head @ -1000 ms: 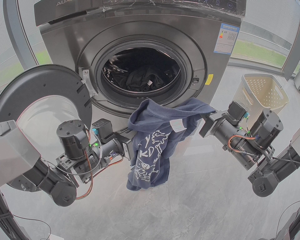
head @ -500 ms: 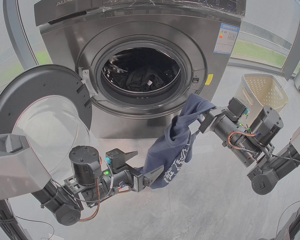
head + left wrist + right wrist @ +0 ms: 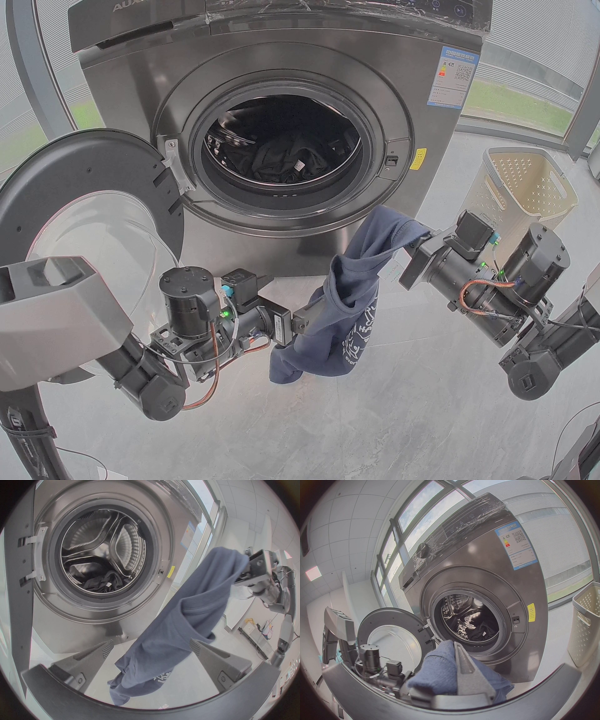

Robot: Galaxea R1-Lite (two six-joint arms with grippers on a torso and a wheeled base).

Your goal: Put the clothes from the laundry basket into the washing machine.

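Observation:
A navy T-shirt with white print hangs in front of the washing machine, below the right of its open port. My right gripper is shut on the shirt's top corner and holds it up; the cloth bunches beside its grey finger. My left gripper is open low at the shirt's left side, and the hanging cloth lies between its wide-spread fingers. Dark clothes lie in the drum. The beige laundry basket stands on the floor to the right.
The round machine door is swung fully open to the left, just behind my left arm. Grey tiled floor spreads in front of the machine. Windows run behind the machine and the basket.
My left gripper let go of the shirt, dropped low and open, then came up and right against the hanging cloth. The shirt now hangs from the right gripper alone, which shifted slightly.

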